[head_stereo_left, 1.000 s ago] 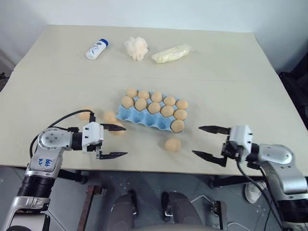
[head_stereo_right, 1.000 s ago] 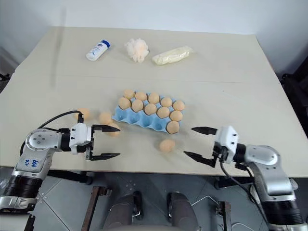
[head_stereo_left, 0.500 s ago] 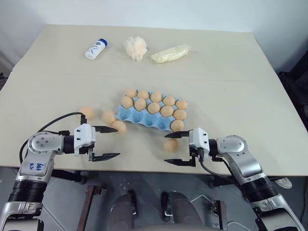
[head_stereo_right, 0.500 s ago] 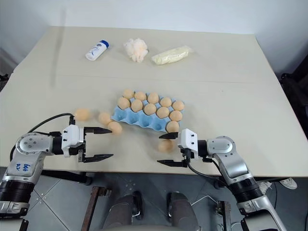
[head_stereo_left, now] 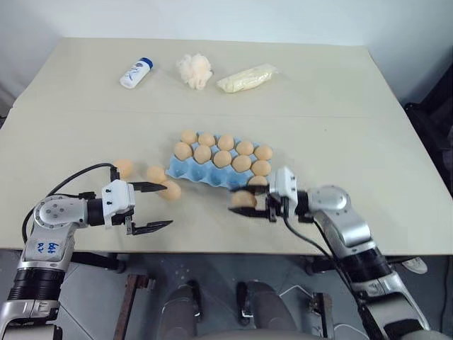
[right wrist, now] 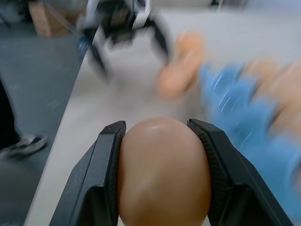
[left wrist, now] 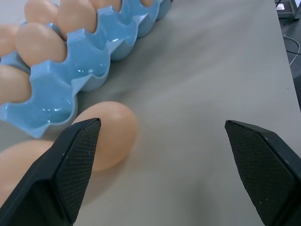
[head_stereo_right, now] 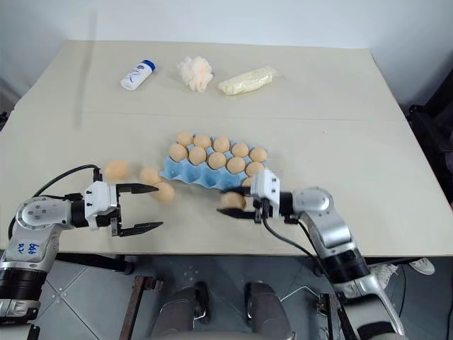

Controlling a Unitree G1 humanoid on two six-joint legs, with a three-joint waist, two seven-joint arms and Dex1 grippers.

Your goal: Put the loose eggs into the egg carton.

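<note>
My right gripper (head_stereo_left: 244,200) pinches one egg (right wrist: 162,175) between its pads, just off the egg carton (head_stereo_left: 200,174) at its 5 o'clock corner. My left gripper (head_stereo_left: 157,207) stands spread beside three loose eggs (head_stereo_left: 170,190) at the carton's 8 o'clock. Next, as I judge, I carry the held egg over a vacant front cup and release.

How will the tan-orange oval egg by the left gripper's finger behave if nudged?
The tan-orange oval egg lies loose on the flat beige table, so it will probably roll, likely in a curve given its oval shape. Its smooth, rounded shell looks slippery for the open left gripper. It sits beside the light blue moulded egg carton, which may stop it.
</note>
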